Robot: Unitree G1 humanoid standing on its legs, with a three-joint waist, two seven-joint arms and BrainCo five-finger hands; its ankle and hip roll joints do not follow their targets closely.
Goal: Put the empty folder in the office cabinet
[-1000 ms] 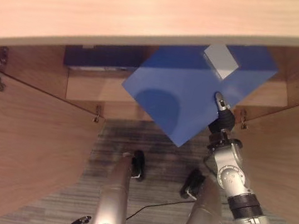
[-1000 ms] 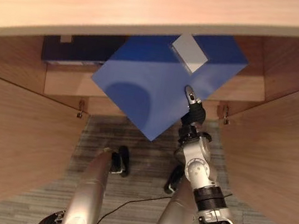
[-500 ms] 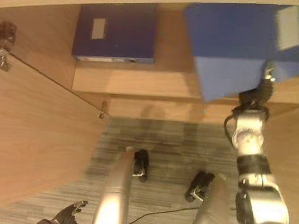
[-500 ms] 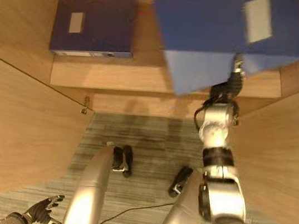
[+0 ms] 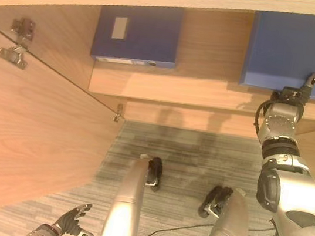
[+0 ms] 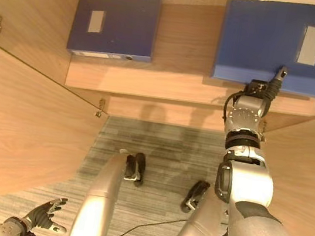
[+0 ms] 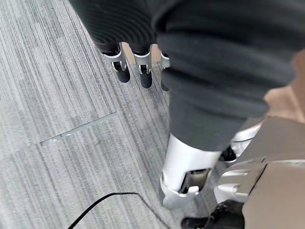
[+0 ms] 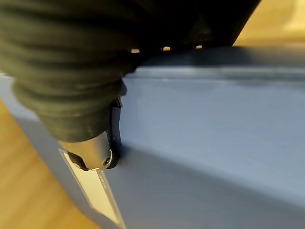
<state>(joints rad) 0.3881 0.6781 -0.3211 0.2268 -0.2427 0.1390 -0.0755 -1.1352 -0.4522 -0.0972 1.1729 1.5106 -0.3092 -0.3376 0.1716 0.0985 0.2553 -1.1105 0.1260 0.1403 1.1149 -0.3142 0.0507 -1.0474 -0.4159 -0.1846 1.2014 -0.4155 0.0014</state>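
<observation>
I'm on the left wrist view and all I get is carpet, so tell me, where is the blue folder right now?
Observer: The blue folder lies flat on the cabinet shelf, at its right end.
Operator: Is the right hand on it?
Observer: Yes, the right hand is touching the folder's front edge.
Operator: Anything else on that shelf?
Observer: A darker folder lies at the left end, apart from the blue one.

shelf (image 6: pixel 168 87): bare wood between dark folder (image 6: pixel 115 25) and blue folder (image 6: pixel 275 43) | right side: blue folder, right hand (image 6: pixel 262 89) at its front edge | flanks: open doors (image 6: pixel 19 127)
</observation>
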